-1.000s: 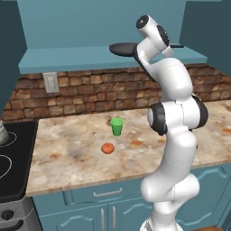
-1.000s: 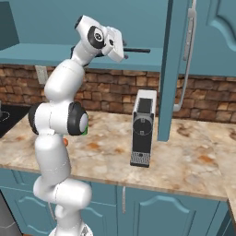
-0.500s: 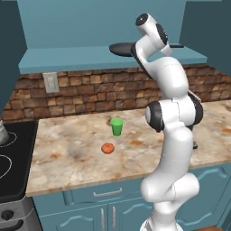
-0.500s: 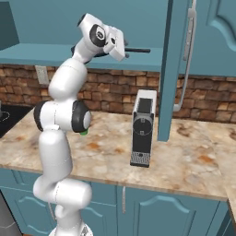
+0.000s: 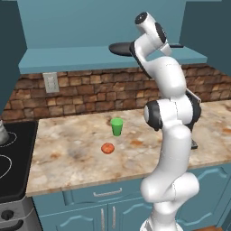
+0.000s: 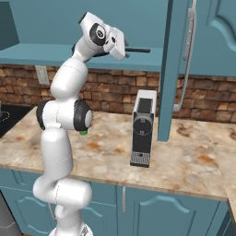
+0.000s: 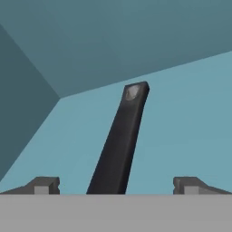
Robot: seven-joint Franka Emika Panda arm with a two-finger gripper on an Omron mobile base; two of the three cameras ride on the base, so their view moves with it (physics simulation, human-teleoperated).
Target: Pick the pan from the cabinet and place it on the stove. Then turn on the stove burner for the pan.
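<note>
The round, dark pan [image 5: 121,48] sits on the smooth teal shelf of the open cabinet [image 5: 67,58], its long flat black handle [image 7: 118,140] running out between the gripper [image 7: 117,185] fingers. Those fingers [image 7: 44,185] stand spread wide on either side of the handle, not touching it. Below the cabinet lies a mottled stone counter [image 5: 81,153] with a small green cup [image 5: 117,127].

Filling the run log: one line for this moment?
phase: reach | end effector: open, astride pan handle | pan: on cabinet shelf | stove: no pan
</note>
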